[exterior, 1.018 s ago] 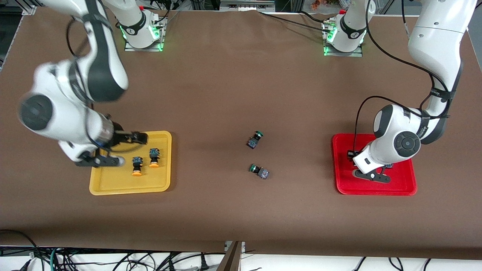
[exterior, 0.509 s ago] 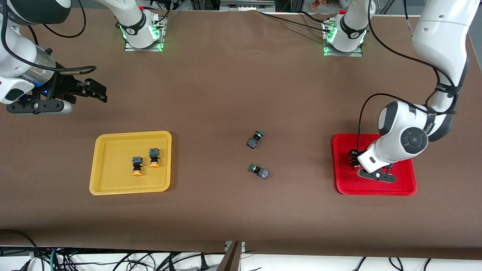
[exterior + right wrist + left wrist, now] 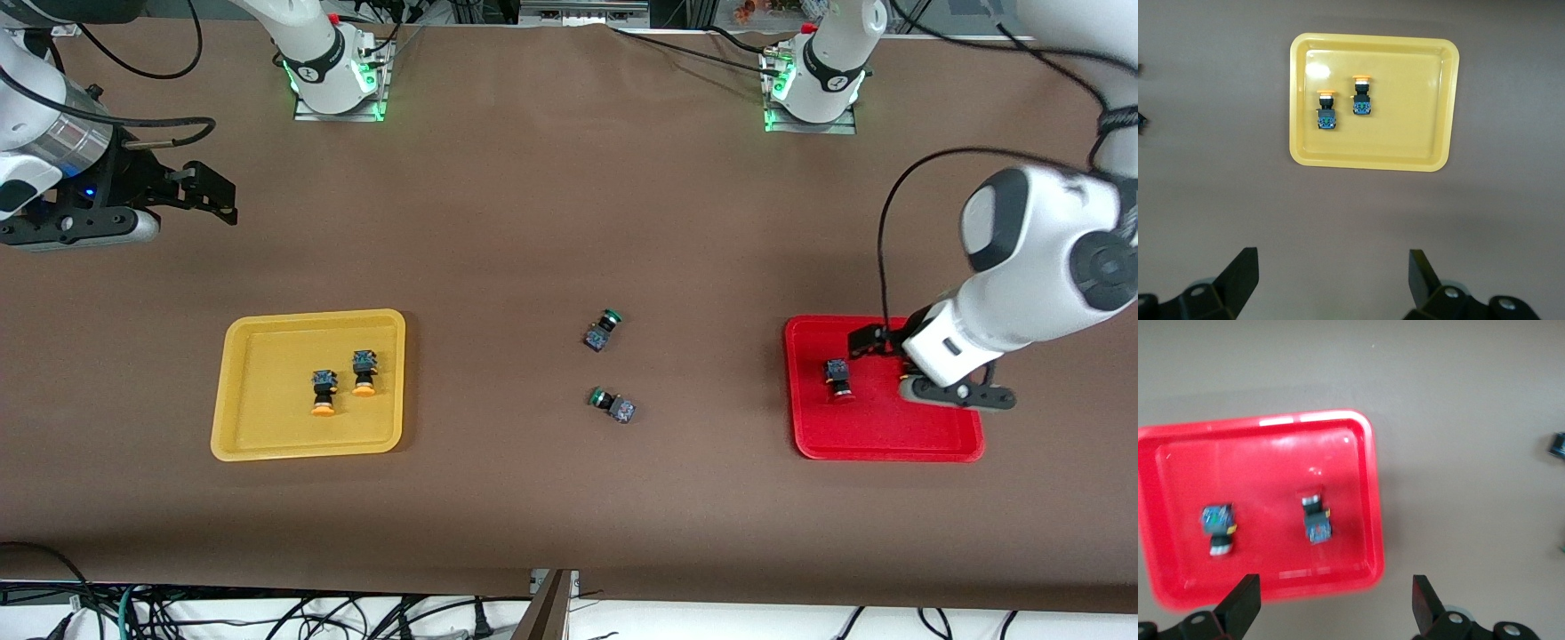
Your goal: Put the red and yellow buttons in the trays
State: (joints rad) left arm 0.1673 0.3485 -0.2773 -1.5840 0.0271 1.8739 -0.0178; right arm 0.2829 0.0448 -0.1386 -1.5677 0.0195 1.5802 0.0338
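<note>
Two yellow buttons [image 3: 340, 388] in yellow tray [image 3: 240, 436], two red buttons [image 3: 1265, 523] in red tray [image 3: 876, 444] — two green-capped switches [image 3: 607, 369] mid-desk between. Left end effector [image 3: 1331, 610] spread above red tray; right end effector [image 3: 1331, 280] spread over bare desk [image 3: 533, 222].

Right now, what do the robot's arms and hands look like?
Both arms are glossy white with rounded dark grey joint caps. A thin black cable loops along each arm. The left hand and right hand are black with two flat fingers. The right wrist has a silvery metal band with a small blue light. Both bases glow green.
</note>
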